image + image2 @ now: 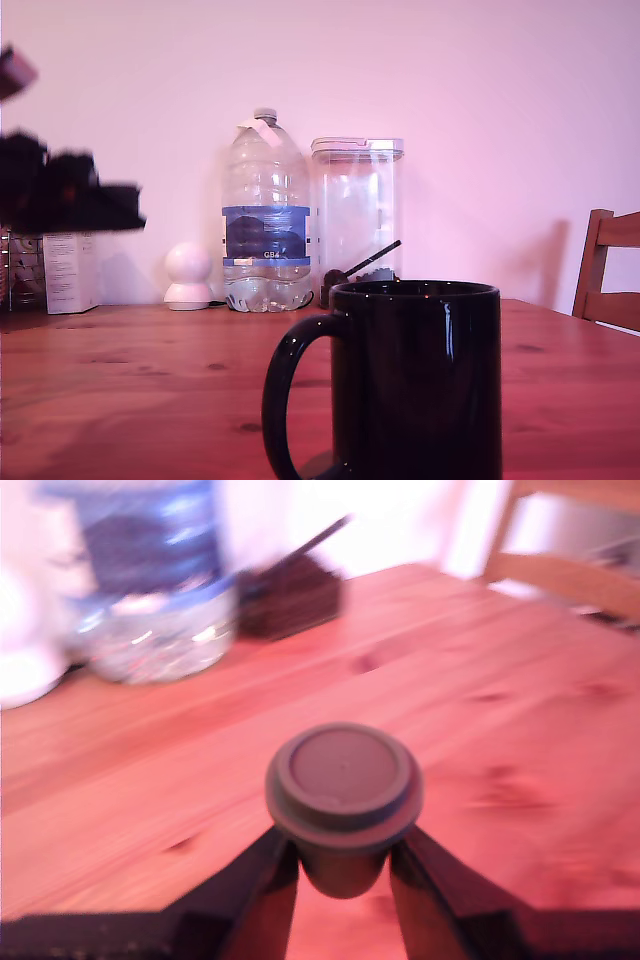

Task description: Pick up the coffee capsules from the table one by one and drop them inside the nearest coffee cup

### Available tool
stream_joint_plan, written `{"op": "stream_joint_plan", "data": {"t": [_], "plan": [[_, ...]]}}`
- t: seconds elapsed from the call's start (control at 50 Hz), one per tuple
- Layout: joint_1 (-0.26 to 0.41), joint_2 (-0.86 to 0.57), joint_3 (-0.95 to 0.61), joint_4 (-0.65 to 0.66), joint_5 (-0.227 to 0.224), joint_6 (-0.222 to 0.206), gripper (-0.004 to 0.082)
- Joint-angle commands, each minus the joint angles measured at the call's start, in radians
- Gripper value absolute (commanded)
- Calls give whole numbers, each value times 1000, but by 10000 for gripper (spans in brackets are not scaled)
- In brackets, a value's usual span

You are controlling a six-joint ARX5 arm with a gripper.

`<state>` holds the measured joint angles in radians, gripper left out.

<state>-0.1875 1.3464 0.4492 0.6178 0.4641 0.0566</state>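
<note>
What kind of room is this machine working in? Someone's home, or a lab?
Probably a home dining or kitchen area. There's a wooden table with a wooden chair beside it, a large water bottle against the wall, and a black coffee mug up front.

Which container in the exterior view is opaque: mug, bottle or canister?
The black coffee cup in the foreground. The water bottle and lidded plastic canister behind it are both see-through.

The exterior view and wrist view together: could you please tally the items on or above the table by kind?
Coffee capsule, held in the gripper: 1
Black mug: 1
Water bottle: 1
Clear canister: 1
Dark scoop: 1
White round object: 1
White carton: 1
Wire rack: 1
Total: 8
</note>
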Motion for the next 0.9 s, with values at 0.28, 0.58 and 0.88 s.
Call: {"op": "stream_joint_plan", "data": {"t": [0.28, 0.58, 0.88], "plan": [[-125, -216, -17, -253, 7, 9, 90], [-243, -372, -17, -433, 6, 7, 90], [-330, -473, -17, -577, 2, -8, 90]]}}
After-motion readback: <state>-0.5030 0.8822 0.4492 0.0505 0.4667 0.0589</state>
